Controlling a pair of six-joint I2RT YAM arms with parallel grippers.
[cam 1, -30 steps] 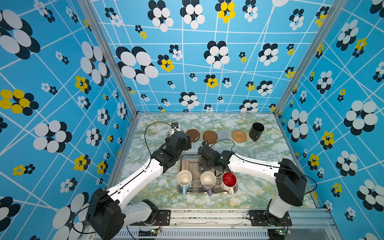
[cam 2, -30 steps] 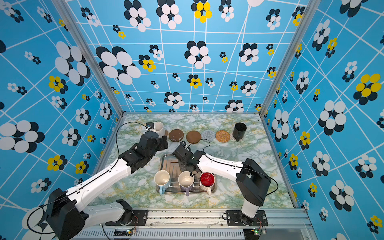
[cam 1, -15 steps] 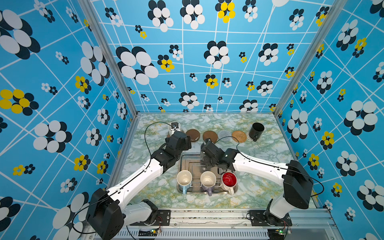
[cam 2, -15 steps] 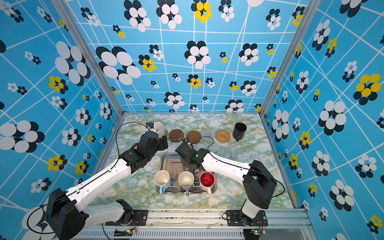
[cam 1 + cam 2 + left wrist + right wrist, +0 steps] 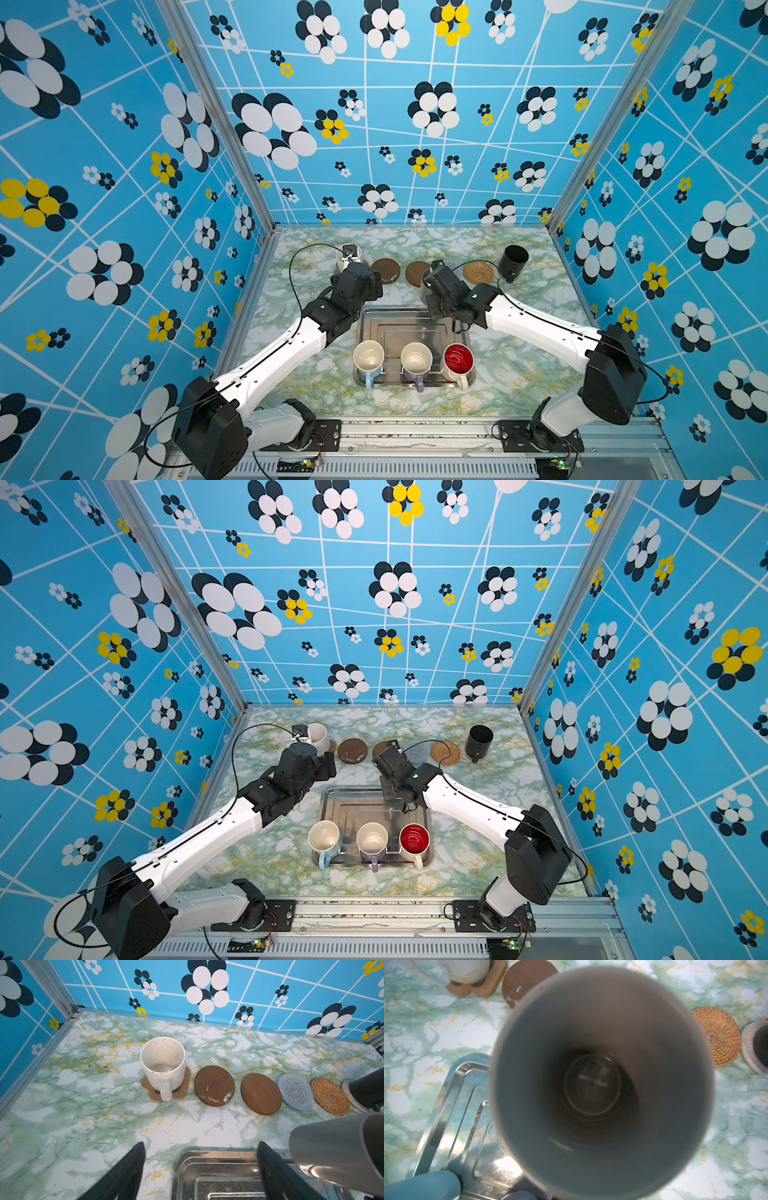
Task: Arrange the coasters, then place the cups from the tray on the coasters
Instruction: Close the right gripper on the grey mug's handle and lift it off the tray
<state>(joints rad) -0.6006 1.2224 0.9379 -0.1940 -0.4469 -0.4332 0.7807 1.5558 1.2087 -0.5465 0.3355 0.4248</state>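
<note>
Left gripper (image 5: 201, 1144): fingers spread wide, holding nothing, over the desk (image 5: 83, 1126) at the tray's (image 5: 187, 1167) far-left corner.

Right gripper (image 5: 434, 274): fingers pinched narrow on the grey mug (image 5: 336, 1151). The grip point is hidden. The mug is off the desk, tilted, above the tray's far edge, just short of the coaster row. In the right wrist view its mouth (image 5: 600, 1084) fills most of the frame.

Coaster row along the far side of the desk, left to right in the top views:
- paw coaster (image 5: 185, 1086), with the cream mug (image 5: 163, 1068) upright on it, handle toward the tray
- scuffed disc (image 5: 214, 1085), bare
- plain disc (image 5: 260, 1094), bare
- woven coaster (image 5: 295, 1092), bare
- rattan coaster (image 5: 330, 1096), bare
- pale coaster (image 5: 351, 1095), with the black mug (image 5: 513, 262) on it

The neighbouring coasters sit close together, and some edges touch or overlap.

The tray's far half is bare. Three mugs stand upright along its near edge, handles pointing toward the robot base: blue mug (image 5: 368, 357), lilac mug (image 5: 415, 359), red-inside mug (image 5: 457, 359).
</note>
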